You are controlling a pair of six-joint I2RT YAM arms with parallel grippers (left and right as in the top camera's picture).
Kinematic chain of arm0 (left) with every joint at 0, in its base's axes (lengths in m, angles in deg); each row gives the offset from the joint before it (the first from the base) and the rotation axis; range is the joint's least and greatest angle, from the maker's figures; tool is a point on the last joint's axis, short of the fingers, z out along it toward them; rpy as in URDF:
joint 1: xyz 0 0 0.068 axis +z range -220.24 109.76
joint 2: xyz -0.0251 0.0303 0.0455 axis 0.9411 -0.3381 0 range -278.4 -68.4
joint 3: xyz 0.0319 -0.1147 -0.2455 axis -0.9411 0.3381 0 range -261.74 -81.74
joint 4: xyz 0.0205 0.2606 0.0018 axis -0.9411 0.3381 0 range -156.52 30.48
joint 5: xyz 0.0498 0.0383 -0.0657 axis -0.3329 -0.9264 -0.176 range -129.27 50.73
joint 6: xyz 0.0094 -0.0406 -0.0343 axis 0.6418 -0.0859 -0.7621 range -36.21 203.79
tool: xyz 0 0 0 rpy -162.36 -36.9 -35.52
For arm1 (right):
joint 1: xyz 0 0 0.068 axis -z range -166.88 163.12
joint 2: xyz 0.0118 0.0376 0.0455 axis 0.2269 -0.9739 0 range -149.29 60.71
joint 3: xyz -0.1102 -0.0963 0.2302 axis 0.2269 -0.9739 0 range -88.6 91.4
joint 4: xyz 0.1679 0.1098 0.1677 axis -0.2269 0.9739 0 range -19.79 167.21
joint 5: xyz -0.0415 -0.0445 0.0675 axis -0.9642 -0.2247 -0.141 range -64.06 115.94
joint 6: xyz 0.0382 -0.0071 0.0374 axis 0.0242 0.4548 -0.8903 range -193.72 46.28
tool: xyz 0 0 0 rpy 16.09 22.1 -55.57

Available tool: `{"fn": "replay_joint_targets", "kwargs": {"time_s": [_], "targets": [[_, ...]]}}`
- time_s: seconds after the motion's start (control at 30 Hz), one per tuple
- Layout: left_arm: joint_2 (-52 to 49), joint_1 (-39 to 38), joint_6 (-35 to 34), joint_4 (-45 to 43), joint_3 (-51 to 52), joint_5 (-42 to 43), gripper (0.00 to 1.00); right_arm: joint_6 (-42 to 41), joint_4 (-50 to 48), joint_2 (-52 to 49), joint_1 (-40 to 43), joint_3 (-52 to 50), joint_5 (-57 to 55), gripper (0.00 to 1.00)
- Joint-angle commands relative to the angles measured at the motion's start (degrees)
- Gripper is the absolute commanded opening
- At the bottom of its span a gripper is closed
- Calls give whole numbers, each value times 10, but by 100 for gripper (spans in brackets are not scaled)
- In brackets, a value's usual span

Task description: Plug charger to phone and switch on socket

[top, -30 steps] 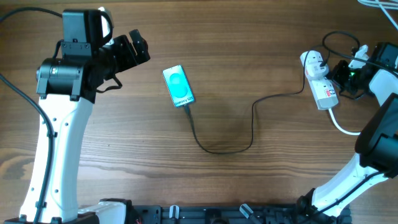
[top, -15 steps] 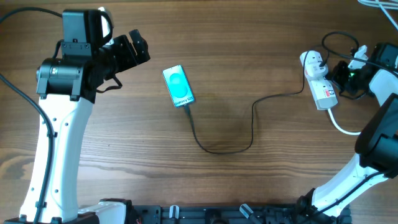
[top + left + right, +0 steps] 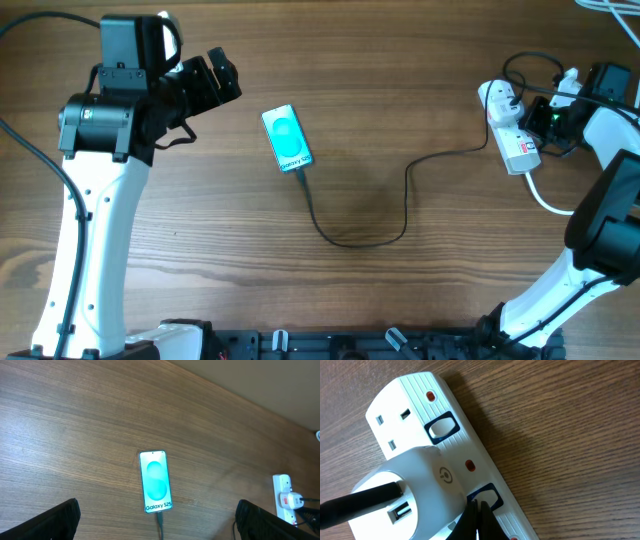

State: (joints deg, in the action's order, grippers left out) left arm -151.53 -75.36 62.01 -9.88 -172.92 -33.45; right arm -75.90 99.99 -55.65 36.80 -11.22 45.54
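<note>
**A:** Right wrist view first: your right gripper has its two dark tips pinched together, holding nothing. They sit right at the edge of the rocker switch beside the white adapter. I can't tell whether they are pressing it.

**B:** What can go wrong from here?

**A:** The tips are at the rocker's rim, so a push may slide off onto the casing. You'd then shove the power strip across the table instead of clicking anything, because it lies loose toward the right side. If it skids, the black cable could go taut and tug the connector out of the phone.

**B:** And the adapter?

**A:** It's just beside the tips, so a sideways nudge could rock it in its outlet.

**B:** How does the strip look?

**A:** It's white and oblong, with three outlets, each with a dark-framed rocker and a small red dot. The far outlet is free. I can't tell whether any dot is lit.

**B:** The other arm?

**A:** Your left gripper hangs spread wide above the phone. The phone lies face up mid-table, well apart from the strip.
</note>
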Motion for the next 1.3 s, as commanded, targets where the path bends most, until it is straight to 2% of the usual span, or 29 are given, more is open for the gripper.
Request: {"fn": "replay_joint_targets", "kwargs": {"time_s": [0.0,0.27,0.4,0.9,1.1,1.17,1.27], "targets": [[5,2,3,0,0,-3,100,42,3,-4,-14,-9,-18,5],[5,2,3,0,0,-3,100,126,3,-4,-19,-9,-17,5],[5,2,3,0,0,-3,100,138,1,-4,-26,-9,-18,4],[5,2,3,0,0,-3,100,34,-26,53,-8,3,-21,4],[5,2,3,0,0,-3,100,17,-23,57,-4,1,-21,4],[5,2,3,0,0,-3,100,-28,-23,57,-4,-8,-54,4],[5,2,3,0,0,-3,100,-43,-25,52,-4,-13,-58,4]]}}
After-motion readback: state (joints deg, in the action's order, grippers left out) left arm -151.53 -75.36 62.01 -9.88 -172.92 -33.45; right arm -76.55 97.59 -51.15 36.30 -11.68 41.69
